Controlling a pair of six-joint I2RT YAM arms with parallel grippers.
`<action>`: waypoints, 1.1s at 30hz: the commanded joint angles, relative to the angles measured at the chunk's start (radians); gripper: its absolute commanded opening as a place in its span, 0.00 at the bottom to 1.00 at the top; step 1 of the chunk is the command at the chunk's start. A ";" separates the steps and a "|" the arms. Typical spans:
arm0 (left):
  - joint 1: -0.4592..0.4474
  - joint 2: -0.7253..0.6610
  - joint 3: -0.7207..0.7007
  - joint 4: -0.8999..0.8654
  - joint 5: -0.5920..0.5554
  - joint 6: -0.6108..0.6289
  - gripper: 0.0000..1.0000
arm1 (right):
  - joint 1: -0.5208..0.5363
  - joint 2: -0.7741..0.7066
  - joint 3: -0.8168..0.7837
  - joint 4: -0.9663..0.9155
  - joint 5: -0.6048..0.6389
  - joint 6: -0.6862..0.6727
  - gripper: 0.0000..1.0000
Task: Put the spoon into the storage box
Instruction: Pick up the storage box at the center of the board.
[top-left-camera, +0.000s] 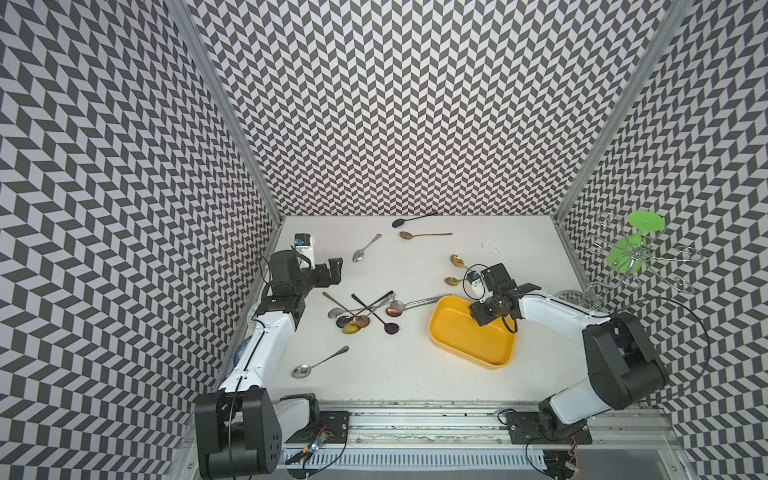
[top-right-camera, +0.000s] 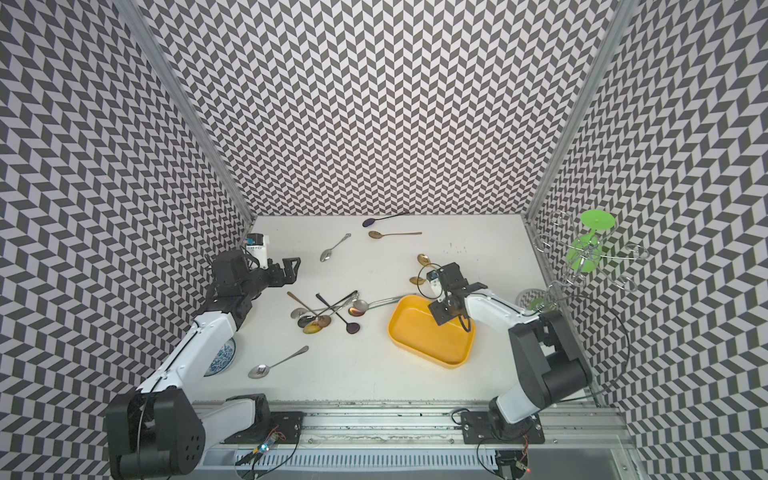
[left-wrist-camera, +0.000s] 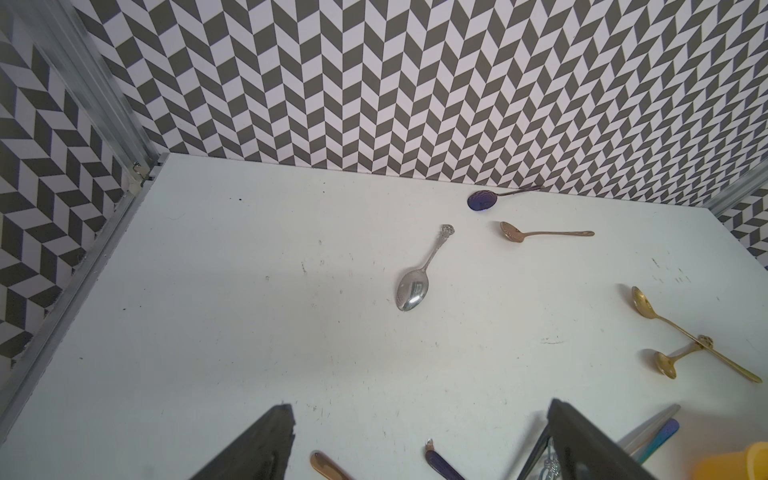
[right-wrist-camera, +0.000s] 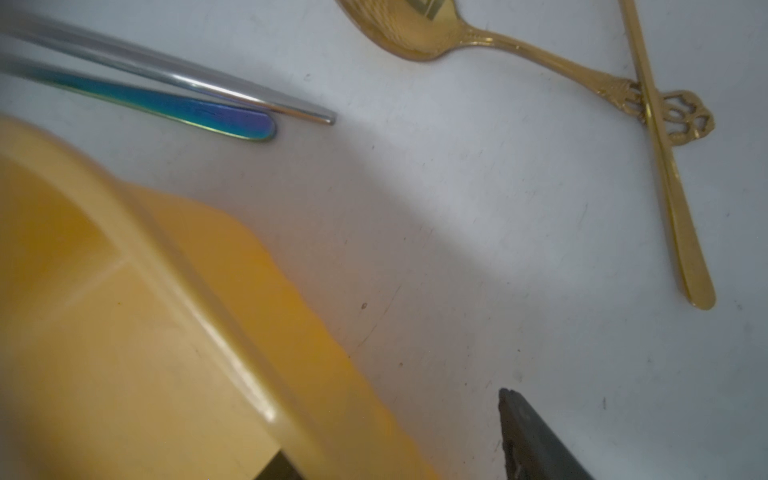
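Our right tool sits at the far rim of the yellow storage box, with one finger outside its wall. It does not grip the rim yet. Our left tool hangs wide open, holding nothing. On the worktop, two crossed gold spoons lie just beyond the box, and a heap of spoons lies near its left end.
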 joint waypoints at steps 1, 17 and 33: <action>0.009 0.006 0.002 0.032 0.011 -0.007 0.99 | 0.024 -0.054 -0.020 0.045 -0.004 -0.028 0.59; 0.011 0.011 -0.006 0.043 0.017 -0.013 0.99 | 0.078 -0.135 -0.074 0.058 -0.046 -0.095 0.23; 0.031 -0.009 -0.029 0.064 0.023 -0.006 0.99 | 0.113 -0.280 -0.052 0.009 -0.138 -0.099 0.00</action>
